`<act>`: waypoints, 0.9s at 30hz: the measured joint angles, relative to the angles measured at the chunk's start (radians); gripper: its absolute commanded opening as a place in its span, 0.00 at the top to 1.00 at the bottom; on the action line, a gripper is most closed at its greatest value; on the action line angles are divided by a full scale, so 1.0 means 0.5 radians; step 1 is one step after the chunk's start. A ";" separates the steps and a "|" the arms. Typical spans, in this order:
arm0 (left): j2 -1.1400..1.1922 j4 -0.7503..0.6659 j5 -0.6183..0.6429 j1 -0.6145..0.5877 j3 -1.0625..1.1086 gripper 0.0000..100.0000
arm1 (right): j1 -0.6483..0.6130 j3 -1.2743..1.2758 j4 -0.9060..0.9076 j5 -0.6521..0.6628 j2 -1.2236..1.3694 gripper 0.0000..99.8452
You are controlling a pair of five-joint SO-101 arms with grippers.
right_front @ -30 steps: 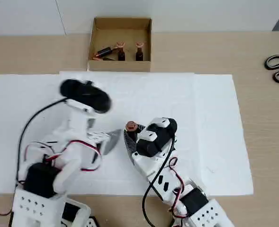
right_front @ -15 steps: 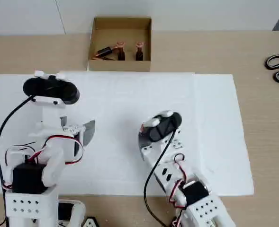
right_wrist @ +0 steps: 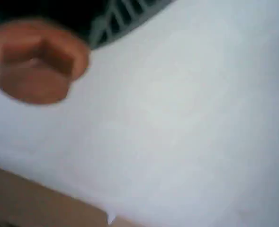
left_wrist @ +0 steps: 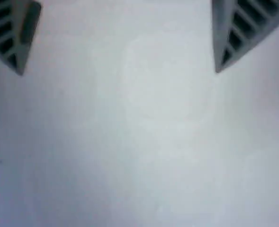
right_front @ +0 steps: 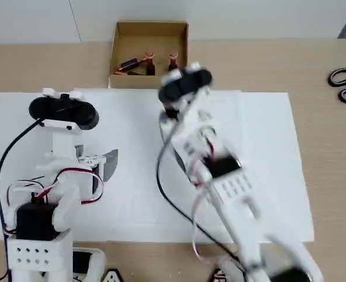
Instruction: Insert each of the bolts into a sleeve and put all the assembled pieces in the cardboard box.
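While four assembled pieces [right_front: 150, 63] lie in the cardboard box [right_front: 152, 24], the right gripper [right_front: 169, 110] beside it clasps a fifth piece [right_wrist: 37, 59], seemingly the last; the left gripper [left_wrist: 118, 66] gapes empty.

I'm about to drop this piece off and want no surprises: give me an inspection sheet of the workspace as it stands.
Surface: wooden table with a white sheet under both arms.
Job's things: cardboard box at the far edge holds four copper-and-black pieces; a copper-headed bolt sits in the right gripper.
Clutter: scissors on the table's right side, off the sheet.
Grippers: left gripper open over bare sheet; right gripper shut on the bolt, near the box.
Cables: black cable loops beside the left arm; second cable trails from the right arm over the sheet.
Surroundings: pale wall behind the table; nothing else seen.
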 measured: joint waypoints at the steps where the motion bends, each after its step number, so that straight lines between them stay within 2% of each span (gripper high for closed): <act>1: 0.000 0.000 0.000 0.000 0.000 0.76 | 0.000 -0.120 -0.043 0.000 0.141 1.00; 12: 0.000 0.064 0.003 -0.402 0.000 0.76 | 0.000 -1.366 -0.350 0.000 1.430 1.00; 19: 0.000 0.144 0.000 -0.433 0.000 0.76 | 0.000 -1.927 -0.580 0.000 1.918 1.00; 27: 0.000 0.147 0.000 -0.433 0.000 0.76 | -0.003 -2.332 -0.773 0.000 2.295 1.00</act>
